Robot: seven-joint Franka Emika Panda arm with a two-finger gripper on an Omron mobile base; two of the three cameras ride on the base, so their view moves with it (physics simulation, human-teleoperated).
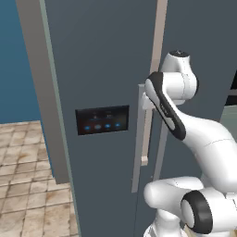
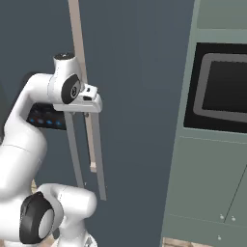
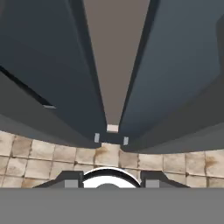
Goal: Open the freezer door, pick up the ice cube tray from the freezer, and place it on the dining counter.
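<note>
- At the fridge front: freezer door (image 1: pixel 99 69) with black panel of blue lights (image 1: pixel 102 120) looks shut or barely ajar, can't tell which.
- Pincer (image 2: pixel 89 102) sits at top of the long grey bar handle (image 1: pixel 137 152); jaws hidden, grip state can't tell.
- Tan trim strip (image 3: pixel 114 61) runs between the freezer door and plain slate-grey door (image 2: pixel 144 96).
- Built-in oven (image 2: pixel 223 87) to the right; tiled floor (image 1: pixel 28 185) at left.

The freezer door (image 1: pixel 99 83) and the plain door (image 2: pixel 140 96) stand shut, blocking the way inside; between their bar handles (image 2: pixel 98 154) runs a narrow gap.
</note>
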